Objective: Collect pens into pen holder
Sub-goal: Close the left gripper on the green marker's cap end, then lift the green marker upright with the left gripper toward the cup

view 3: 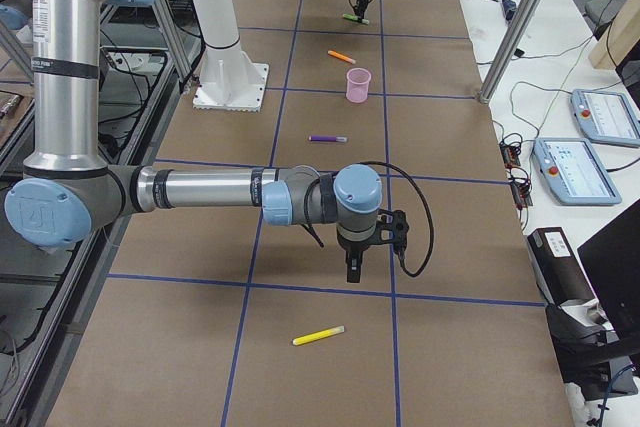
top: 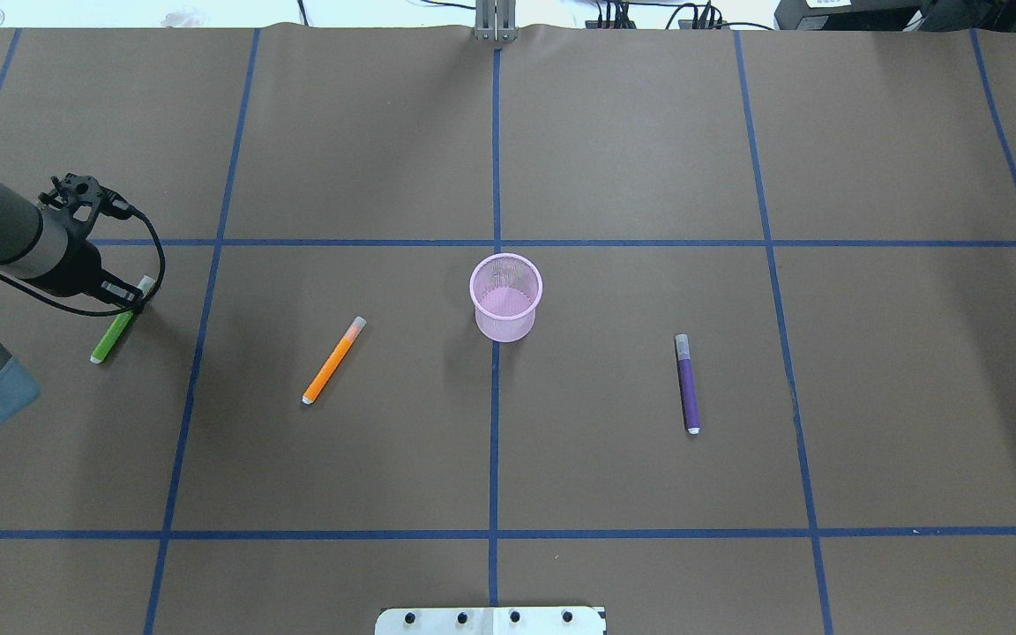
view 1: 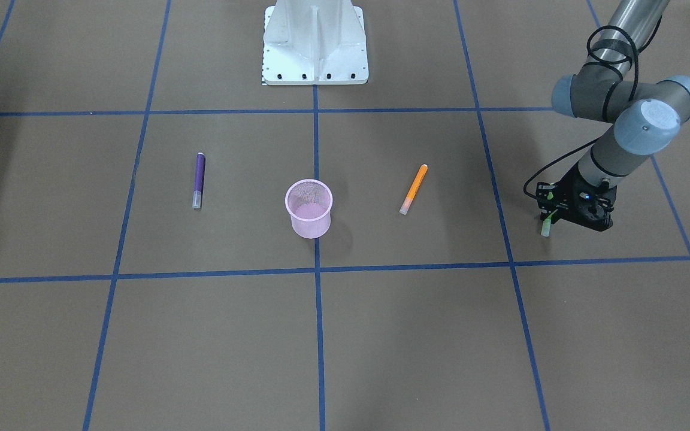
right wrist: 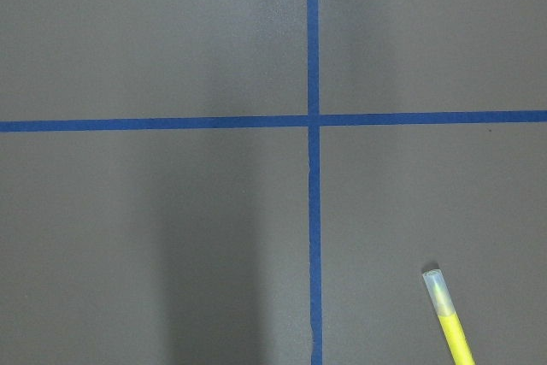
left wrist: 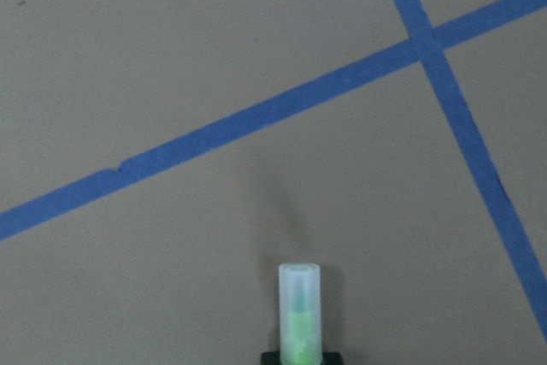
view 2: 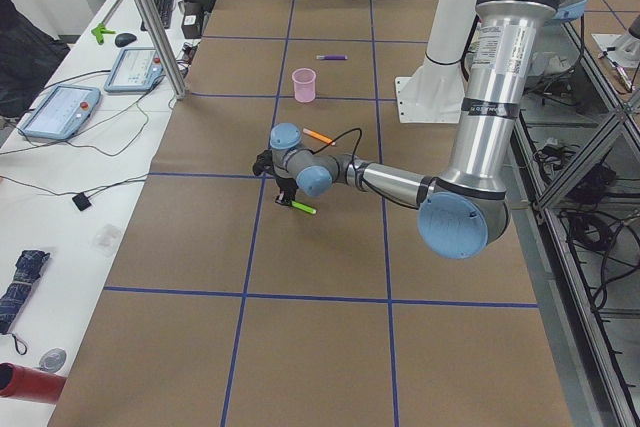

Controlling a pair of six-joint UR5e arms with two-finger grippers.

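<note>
One pen holder [top: 505, 295] — brown taped table [top: 631, 132]

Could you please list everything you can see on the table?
holder: 1, pink mesh, upright at centre, empty
orange pen: 1, lying on the holder's left
purple pen: 1, lying on the holder's right
green pen: 1, far left, at the left fingers
yellow pen: 1, lying far right
tape: blue grid lines on the brown table
base: 1, white, robot's edge
left fingers: down at green pen, grip unclear
right fingers: near yellow pen, state unclear
</note>
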